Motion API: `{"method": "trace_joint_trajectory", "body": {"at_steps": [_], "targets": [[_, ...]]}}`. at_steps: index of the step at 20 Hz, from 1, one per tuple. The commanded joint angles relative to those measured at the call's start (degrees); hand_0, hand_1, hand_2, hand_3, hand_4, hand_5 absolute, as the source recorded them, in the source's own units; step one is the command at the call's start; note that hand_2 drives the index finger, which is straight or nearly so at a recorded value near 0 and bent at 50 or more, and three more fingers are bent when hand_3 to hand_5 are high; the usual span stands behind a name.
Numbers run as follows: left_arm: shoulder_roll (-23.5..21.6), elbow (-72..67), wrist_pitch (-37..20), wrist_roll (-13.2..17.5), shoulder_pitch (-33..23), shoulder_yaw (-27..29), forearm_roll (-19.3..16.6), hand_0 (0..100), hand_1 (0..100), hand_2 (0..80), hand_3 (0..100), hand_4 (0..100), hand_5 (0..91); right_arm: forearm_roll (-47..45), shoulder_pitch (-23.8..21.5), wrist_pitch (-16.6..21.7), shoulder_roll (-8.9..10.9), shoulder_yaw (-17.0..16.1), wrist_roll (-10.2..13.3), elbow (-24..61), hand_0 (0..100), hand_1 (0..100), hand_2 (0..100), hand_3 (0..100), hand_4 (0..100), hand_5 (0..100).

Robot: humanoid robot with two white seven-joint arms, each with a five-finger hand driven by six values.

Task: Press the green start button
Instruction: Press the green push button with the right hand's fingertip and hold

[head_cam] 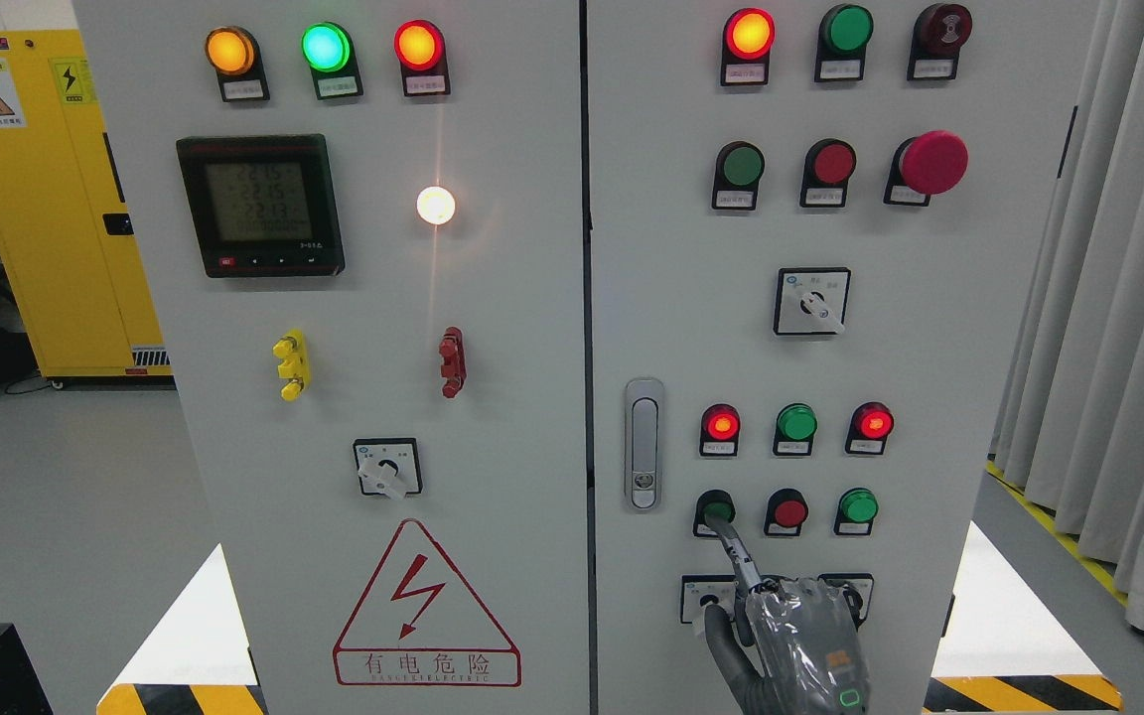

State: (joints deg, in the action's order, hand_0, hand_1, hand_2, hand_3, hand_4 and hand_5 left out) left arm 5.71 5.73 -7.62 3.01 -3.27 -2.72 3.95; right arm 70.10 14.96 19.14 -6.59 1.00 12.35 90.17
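Grey cabinet panel (532,417): right hand (800,636) index fingertip (721,524) touching green start button (716,508).

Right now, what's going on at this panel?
The robot's right hand is up against the right-hand cabinet door, with one finger stretched out and its tip on the green button at the left end of the bottom button row. The red button beside it is untouched. Whether the green button is actually pushed in cannot be told from this view. The left hand is out of view.
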Motion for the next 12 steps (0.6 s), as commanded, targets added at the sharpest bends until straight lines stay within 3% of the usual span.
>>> {"method": "trace_joint_trajectory", "body": {"at_steps": [1,12], "targets": [[0.0,0.0,0.0,0.0,-0.1,0.0,0.0,12,56,0.0,0,0,0.0,-1.2,0.5,-0.4,0.00,-2.8,-1.0,-1.6,70,97,2,96,100,100],[0.0,0.0,0.0,0.0,0.0,0.0,0.0,12,56,0.0,0,0,0.0,-1.3,-0.8,-0.2,-0.35,-2.8,-0.4,1.8,70,97,2,96,100,100]]}}
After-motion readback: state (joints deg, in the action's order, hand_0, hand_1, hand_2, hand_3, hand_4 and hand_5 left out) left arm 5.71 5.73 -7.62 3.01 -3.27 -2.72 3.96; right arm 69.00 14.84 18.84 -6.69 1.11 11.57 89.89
